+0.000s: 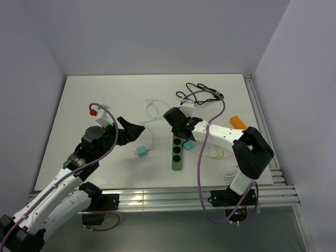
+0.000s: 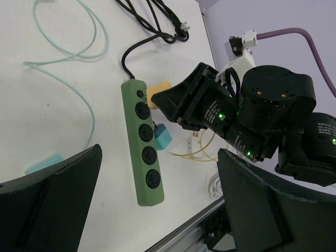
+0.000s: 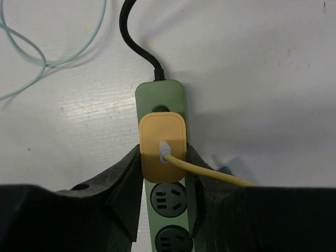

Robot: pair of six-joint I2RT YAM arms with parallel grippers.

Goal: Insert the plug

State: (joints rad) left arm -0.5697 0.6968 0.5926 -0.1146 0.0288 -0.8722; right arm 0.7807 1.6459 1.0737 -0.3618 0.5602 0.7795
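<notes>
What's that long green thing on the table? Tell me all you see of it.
The green power strip lies flat on the table, matte plastic, with a row of four black sockets and a black cord leaving its far end. The right pincer holds a yellow plug over the socket nearest the cord; whether it is seated is unclear.

Centre frame: the right gripper (image 3: 163,157) clamps the plug (image 3: 161,131) from both sides, plug over the strip's (image 3: 160,94) top socket.
</notes>
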